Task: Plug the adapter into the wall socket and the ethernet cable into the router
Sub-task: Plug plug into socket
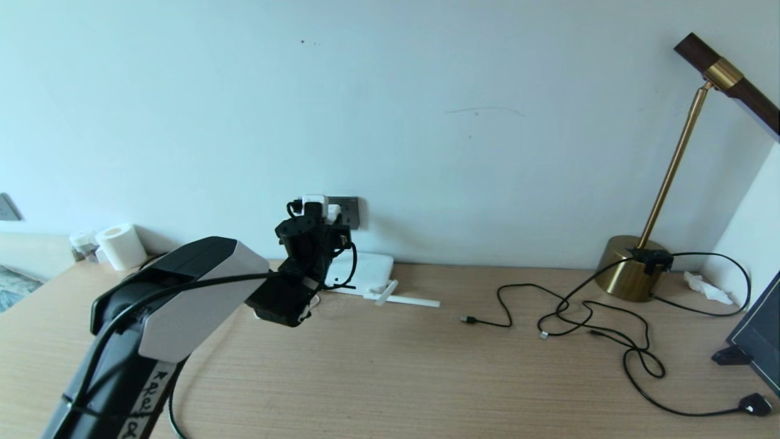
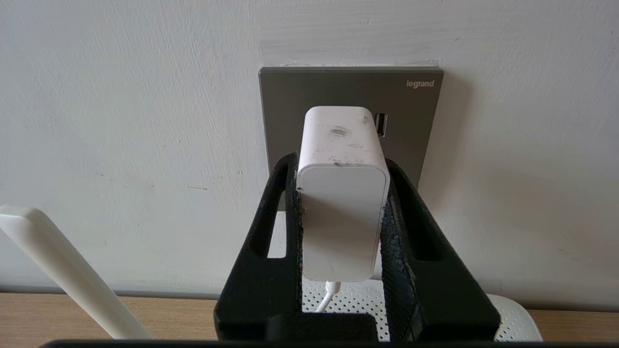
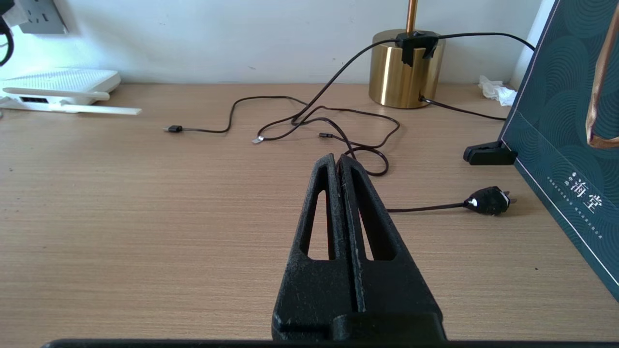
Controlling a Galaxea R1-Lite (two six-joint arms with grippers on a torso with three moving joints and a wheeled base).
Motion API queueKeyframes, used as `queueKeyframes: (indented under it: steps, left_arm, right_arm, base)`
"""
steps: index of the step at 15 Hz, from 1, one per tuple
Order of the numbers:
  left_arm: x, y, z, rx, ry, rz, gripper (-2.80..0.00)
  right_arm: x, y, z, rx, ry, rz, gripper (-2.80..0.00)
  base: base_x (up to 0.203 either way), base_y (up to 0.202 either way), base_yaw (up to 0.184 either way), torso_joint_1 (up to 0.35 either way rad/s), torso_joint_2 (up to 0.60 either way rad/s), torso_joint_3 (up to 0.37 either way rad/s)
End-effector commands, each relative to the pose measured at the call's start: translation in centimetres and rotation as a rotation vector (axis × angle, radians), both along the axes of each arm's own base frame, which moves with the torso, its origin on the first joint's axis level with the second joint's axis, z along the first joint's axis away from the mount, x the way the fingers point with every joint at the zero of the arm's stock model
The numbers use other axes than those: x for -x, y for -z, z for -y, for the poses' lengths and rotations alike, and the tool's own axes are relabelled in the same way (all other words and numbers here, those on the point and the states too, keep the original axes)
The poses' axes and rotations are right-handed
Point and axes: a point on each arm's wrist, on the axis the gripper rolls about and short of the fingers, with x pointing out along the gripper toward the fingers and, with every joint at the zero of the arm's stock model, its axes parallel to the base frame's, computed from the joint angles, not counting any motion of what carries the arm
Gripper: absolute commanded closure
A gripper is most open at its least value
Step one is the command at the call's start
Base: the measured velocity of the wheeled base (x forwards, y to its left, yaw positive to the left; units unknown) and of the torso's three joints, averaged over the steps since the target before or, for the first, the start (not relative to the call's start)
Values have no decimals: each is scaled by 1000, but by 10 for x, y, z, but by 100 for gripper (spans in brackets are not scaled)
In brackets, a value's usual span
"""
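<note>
The white adapter [image 2: 343, 193] stands against the dark grey wall socket [image 2: 338, 87], its thin white cord hanging down from it. My left gripper [image 2: 342, 162] is shut on the adapter, one black finger on each side. In the head view the gripper [image 1: 320, 210] is raised at the socket [image 1: 351, 210], above the flat white router [image 1: 372, 271]. One router antenna [image 2: 63, 270] slants up nearby. A thick black cable [image 1: 170, 408] curves on the table beside my left arm; its plug end is hidden. My right gripper [image 3: 337, 158] hovers shut and empty over the table.
A brass lamp [image 1: 631, 268] stands at the back right. Thin black cables [image 1: 548, 311] with small plugs trail across the table to a dark plug [image 1: 754, 403]. A teal box [image 1: 758, 332] leans at the right edge. A paper roll [image 1: 122, 246] sits at the back left.
</note>
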Motion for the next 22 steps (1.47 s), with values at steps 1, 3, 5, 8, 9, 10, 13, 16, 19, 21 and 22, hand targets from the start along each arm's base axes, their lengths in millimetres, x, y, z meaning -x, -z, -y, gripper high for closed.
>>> queueKeyframes:
  steps: [1,3,5,8,9,10,13,16,19,21,22]
  left_arm:
    - [-1,1,0,1,-2,4,0]
    - [-1,2,0,0,-3,0,0]
    - [-4,1,1,4,-3,8,0]
    - [-5,2,1,1,-5,-2,0]
    - [-5,2,1,2,-6,-3,0]
    - [-5,2,1,2,-6,-3,0]
    - [-5,2,0,4,-7,-2,0]
    - [-5,1,0,3,-8,-2,0]
    - [-6,0,0,4,-7,-3,0]
    - [-7,-2,1,5,-9,1,0]
    - [-7,-3,1,5,-9,0,0]
  right_arm:
    - [-1,3,0,0,0,-10,0]
    - [-1,3,0,0,0,-10,0]
    - [-1,3,0,0,0,-10,0]
    - [-1,3,0,0,0,-11,0]
    - [-1,3,0,0,0,-11,0]
    - [-1,3,0,0,0,-11,0]
    - [-1,3,0,0,0,-10,0]
    - [-1,3,0,0,0,-10,0]
    - [-1,3,0,0,0,-10,0]
    - [-1,3,0,0,0,-10,0]
    - [-1,3,0,0,0,-10,0]
  base:
    - [0,0,0,0,0,0]
    - [0,0,0,0,0,0]
    - [0,0,0,0,0,0]
    - [0,0,0,0,0,0]
    - [0,0,0,0,0,0]
    - [0,0,0,0,0,0]
    - [0,0,0,0,0,0]
    - [0,0,0,0,0,0]
    - [0,0,0,0,0,0]
    - [0,0,0,0,0,0]
    - [0,0,0,0,0,0]
